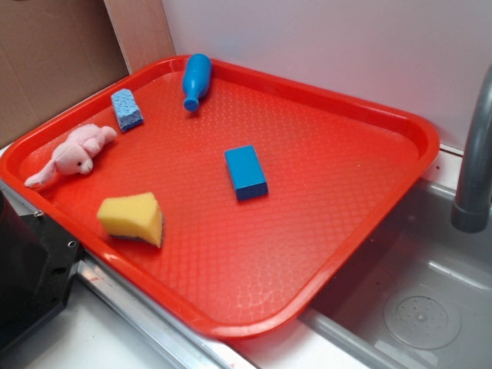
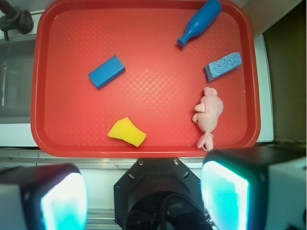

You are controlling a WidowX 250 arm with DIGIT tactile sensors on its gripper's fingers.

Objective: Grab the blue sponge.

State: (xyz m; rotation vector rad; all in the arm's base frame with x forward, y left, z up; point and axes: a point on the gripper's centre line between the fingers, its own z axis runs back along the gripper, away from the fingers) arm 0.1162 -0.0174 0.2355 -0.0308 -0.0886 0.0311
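Red tray (image 1: 400, 123) holds the blue sponge (image 1: 126, 109) near its rim, between the pink plush toy (image 1: 73, 154) and the blue bottle (image 1: 195, 80). Hand (image 2: 144, 191) hovers off the tray, fingers spread apart, empty.

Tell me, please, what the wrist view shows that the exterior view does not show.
Only the wrist view shows the gripper with its two glowing fingers spread wide, above the near edge of the red tray. Only the exterior view shows the sink drain. Both views share the blue sponge, the blue block, the blue bottle toy, the yellow sponge, the pink plush and the faucet.
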